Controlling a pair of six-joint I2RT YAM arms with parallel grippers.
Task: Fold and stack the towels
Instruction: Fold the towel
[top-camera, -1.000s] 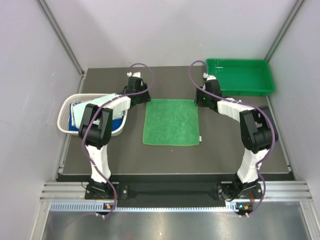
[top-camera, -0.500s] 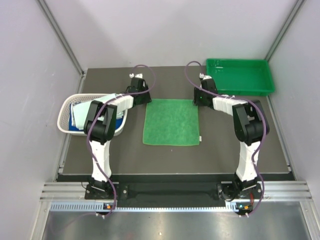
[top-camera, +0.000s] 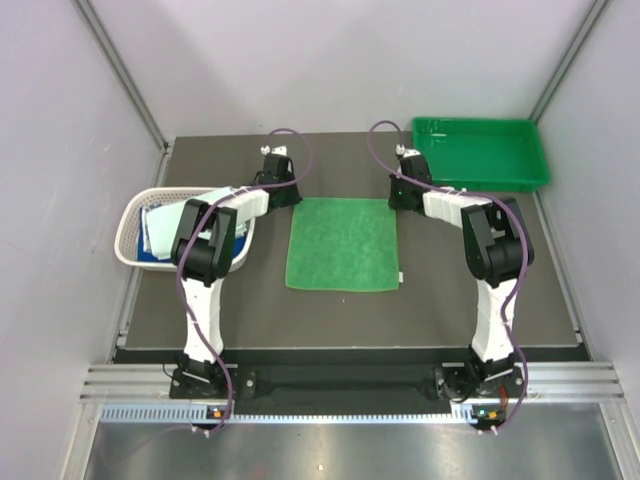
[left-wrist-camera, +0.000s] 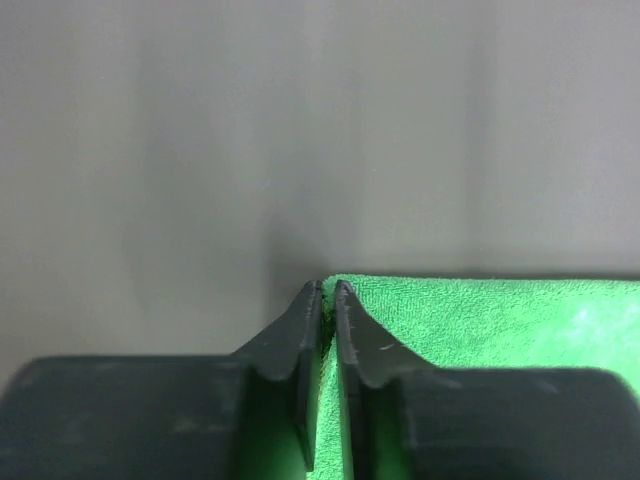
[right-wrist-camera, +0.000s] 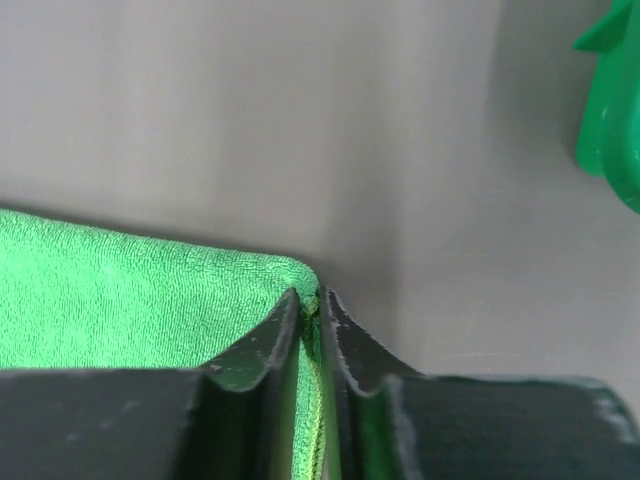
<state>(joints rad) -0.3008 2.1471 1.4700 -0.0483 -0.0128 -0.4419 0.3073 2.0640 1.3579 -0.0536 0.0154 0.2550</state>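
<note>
A bright green towel (top-camera: 343, 243) lies flat and square in the middle of the dark table. My left gripper (top-camera: 291, 197) is at its far left corner, and the left wrist view shows that gripper (left-wrist-camera: 327, 290) shut on the towel's (left-wrist-camera: 470, 320) corner edge. At the far right corner my right gripper (top-camera: 397, 201) pinches the cloth, with the hem of the towel (right-wrist-camera: 120, 290) caught between the jaws of that gripper (right-wrist-camera: 310, 297). Other towels, blue and pale ones, sit bunched in the white basket (top-camera: 135, 215).
The white lattice basket is at the table's left edge, beside my left arm. A rigid green plastic tray (top-camera: 480, 152) stands at the far right corner; its corner (right-wrist-camera: 610, 130) shows in the right wrist view. Grey walls enclose the table on three sides.
Both grippers have moved inward to the towel's far corners and closed on them. The towel itself lies where it was.
</note>
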